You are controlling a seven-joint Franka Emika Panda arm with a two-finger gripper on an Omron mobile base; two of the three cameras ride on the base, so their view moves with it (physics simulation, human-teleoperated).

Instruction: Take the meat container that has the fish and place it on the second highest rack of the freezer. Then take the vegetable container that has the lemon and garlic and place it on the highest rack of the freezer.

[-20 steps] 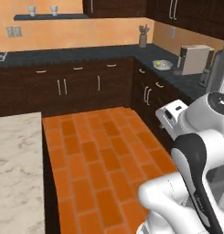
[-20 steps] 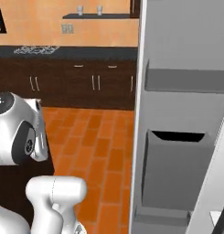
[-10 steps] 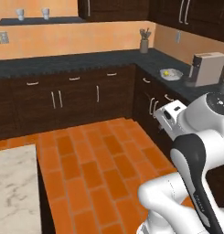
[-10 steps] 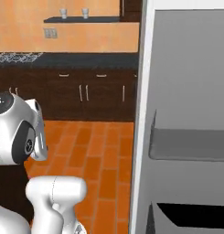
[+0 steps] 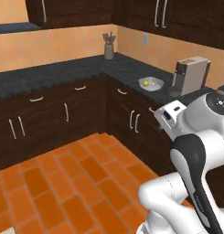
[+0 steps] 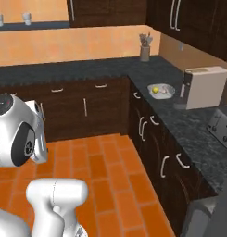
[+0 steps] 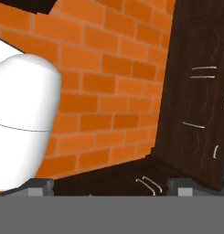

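Jaws spread wide on nothing, gripper (image 7: 106, 185) facing brick floor (image 7: 99, 91); base views add vegetable container (image 5: 151, 84) with lemon (image 5: 145, 82) on counter (image 5: 131, 68).

Kitchen: dark cabinets (image 6: 87, 109), black counter (image 6: 189, 125), toaster (image 6: 205, 87), utensil jar (image 5: 109, 51).

Looking down along the gripper (image 7: 111, 186), jaws spread wide, nothing between them. One grey fingertip (image 7: 39, 185) at the lower left, the other at the lower right, well apart. Beyond them, orange brick-pattern floor tiles (image 7: 109, 91) across the upper and middle part, seen at a tilt. Dark wood cabinet fronts (image 7: 195, 100) down the right side, carrying thin pale bar handles (image 7: 204, 70). Another dark cabinet panel (image 7: 118, 180) low in the middle, just above the fingertips, with a pair of slim handles (image 7: 149, 184).
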